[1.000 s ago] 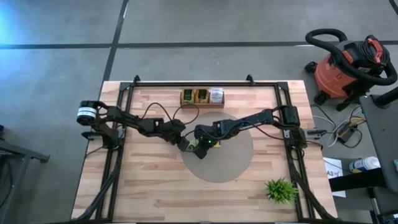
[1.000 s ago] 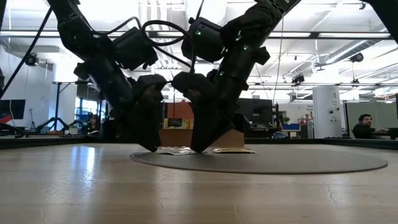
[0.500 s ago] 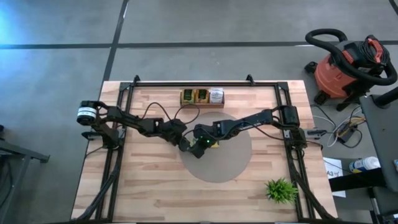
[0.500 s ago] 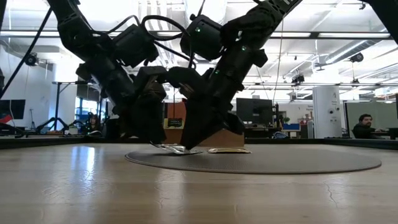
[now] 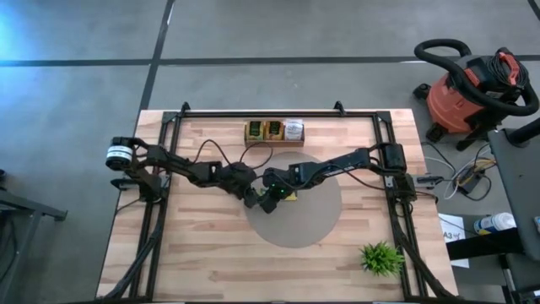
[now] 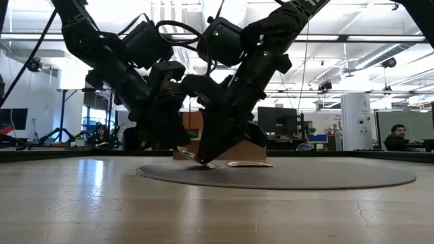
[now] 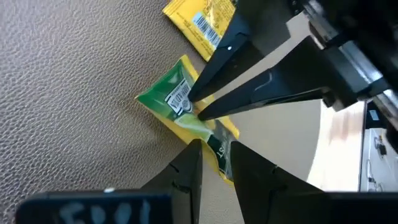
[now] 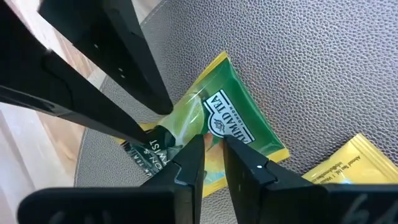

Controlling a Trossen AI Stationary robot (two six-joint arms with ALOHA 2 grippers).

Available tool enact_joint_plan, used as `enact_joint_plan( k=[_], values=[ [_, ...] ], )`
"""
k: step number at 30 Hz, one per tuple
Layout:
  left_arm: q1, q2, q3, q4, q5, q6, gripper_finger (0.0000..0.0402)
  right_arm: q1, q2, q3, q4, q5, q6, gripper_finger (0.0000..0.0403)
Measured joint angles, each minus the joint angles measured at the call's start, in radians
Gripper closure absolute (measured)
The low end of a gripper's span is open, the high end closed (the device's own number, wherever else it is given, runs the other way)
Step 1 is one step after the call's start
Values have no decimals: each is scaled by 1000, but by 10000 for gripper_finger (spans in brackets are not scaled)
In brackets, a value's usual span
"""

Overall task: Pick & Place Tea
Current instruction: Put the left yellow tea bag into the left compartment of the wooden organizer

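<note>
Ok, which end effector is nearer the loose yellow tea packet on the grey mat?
Right. The right end effector pinches the green packet just beside the yellow packet; the left end effector grips that green packet's far side, farther off.

We see a green-and-yellow tea packet, printed with a white label and barcode, tilted with one edge raised off the grey round mat and pinched at two opposite edges. A yellow packet lies flat on the mat just beside it.

Yellow packet cut off edgewise
</note>
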Motion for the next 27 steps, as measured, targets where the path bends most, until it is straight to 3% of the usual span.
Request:
enact_joint_plan(
  k=[11,27],
  values=[
    [-1,60,3,13,8,0,326,0,0,-1,2,5,23,344],
    [-2,10,0,-78,18,-24,344,2,-78,3,-74,7,-58,344]
  ],
)
